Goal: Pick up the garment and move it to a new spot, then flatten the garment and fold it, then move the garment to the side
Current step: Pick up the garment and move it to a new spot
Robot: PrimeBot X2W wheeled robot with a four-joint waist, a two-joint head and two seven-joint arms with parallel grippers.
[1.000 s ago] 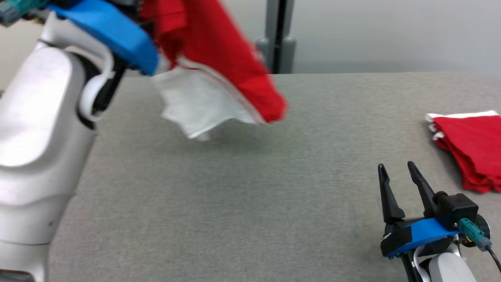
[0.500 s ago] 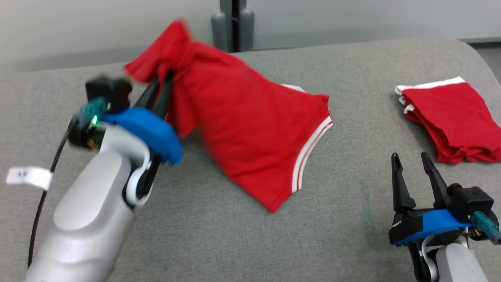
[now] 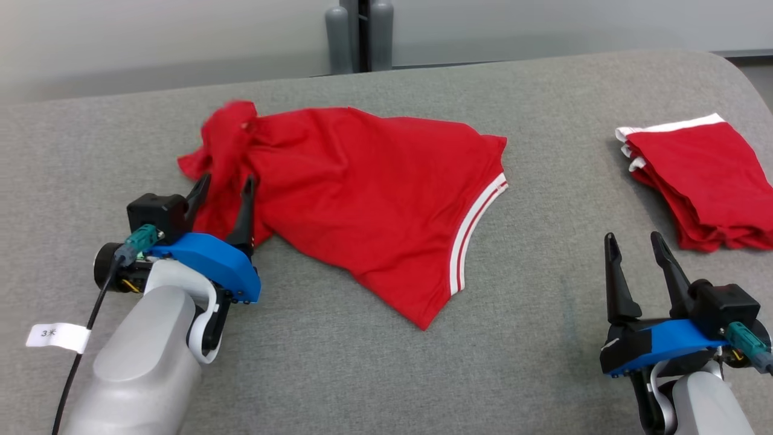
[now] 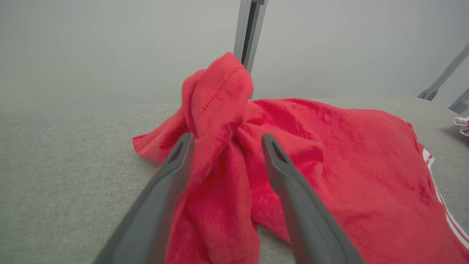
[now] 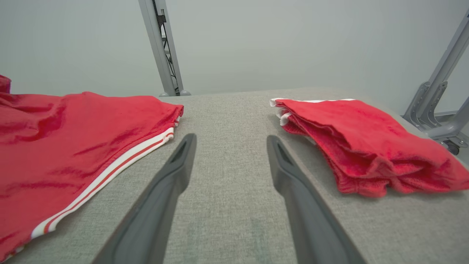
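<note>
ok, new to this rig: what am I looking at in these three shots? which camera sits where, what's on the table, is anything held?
It is a two-armed robot, and each arm ends in a gripper with two long dark fingers. The wide picture comes from a camera on its head, looking down at a grey padded table. The other two pictures come from cameras on the wrists, each looking along that arm's own fingers.

On the table lies a red garment with white trim, mostly spread out but bunched at one end. Off to the right is a folded red stack.

The left gripper stands open with the bunched end between its fingers, so nothing is clamped. The right gripper is open too, holding nothing, with bare table ahead of it.
</note>
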